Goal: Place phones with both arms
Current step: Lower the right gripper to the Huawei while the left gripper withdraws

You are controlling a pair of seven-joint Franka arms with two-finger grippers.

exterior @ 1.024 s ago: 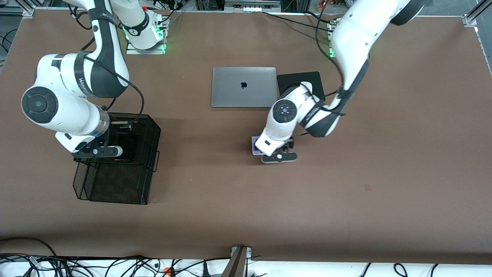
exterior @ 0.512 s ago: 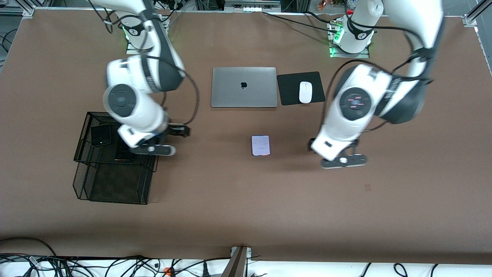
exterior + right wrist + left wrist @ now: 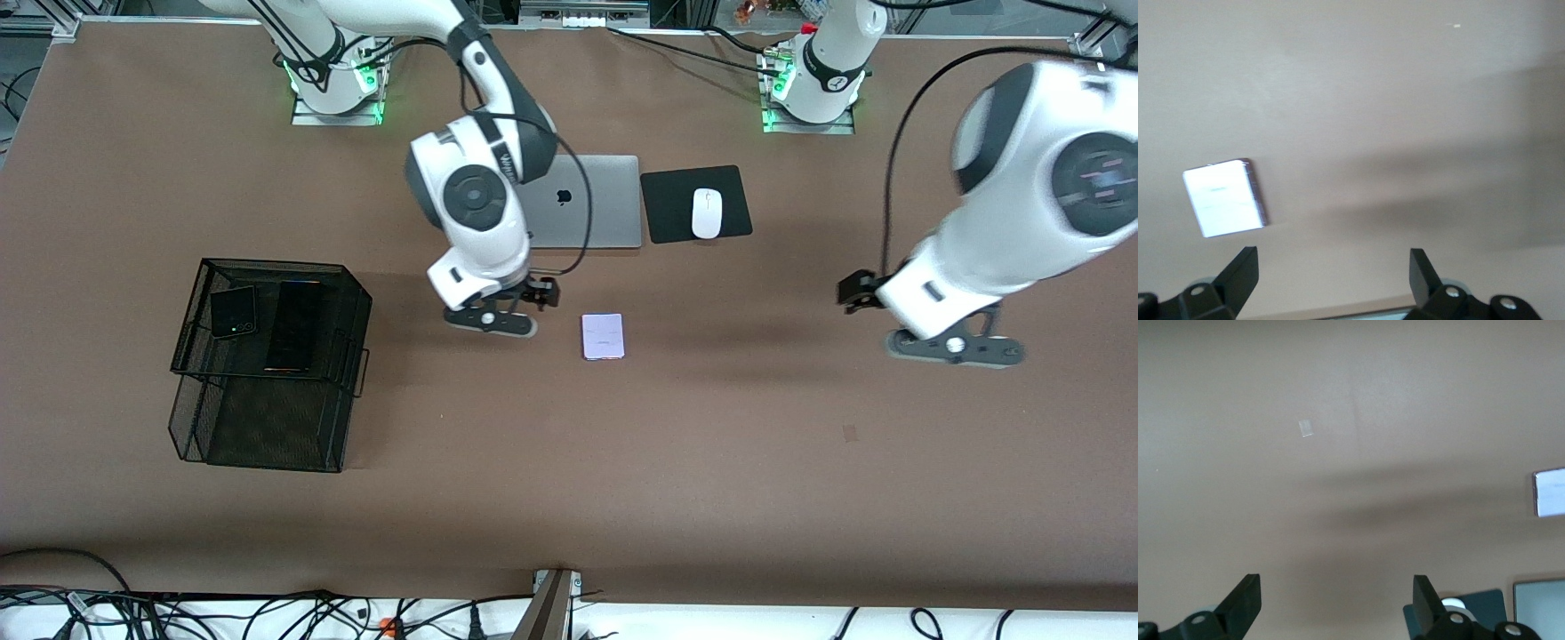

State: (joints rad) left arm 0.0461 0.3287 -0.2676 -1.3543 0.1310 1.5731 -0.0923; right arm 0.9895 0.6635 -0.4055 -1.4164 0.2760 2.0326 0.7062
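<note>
A pale lavender phone point(image 3: 603, 336) lies flat on the brown table near its middle, with nothing touching it. It also shows in the right wrist view as the lavender phone point(image 3: 1223, 197) and at the edge of the left wrist view point(image 3: 1550, 492). My right gripper point(image 3: 492, 321) hovers open and empty beside it, toward the right arm's end; its jaws point(image 3: 1333, 267) hold only air. A black flip phone point(image 3: 233, 311) and a long black slab phone point(image 3: 293, 326) lie in the black mesh basket point(image 3: 267, 444). My left gripper point(image 3: 956, 348) hangs open and empty point(image 3: 1336, 600) over bare table at the left arm's end.
A closed silver laptop point(image 3: 596, 209) lies farther from the front camera than the lavender phone, partly covered by the right arm. Beside it a white mouse point(image 3: 706, 213) rests on a black pad point(image 3: 667, 209). A small scrap of tape point(image 3: 1306, 427) lies on the table.
The right arm swung from over the basket to beside the lavender phone. The left arm drew away from that phone toward its own end of the table. Both grippers stayed open.
</note>
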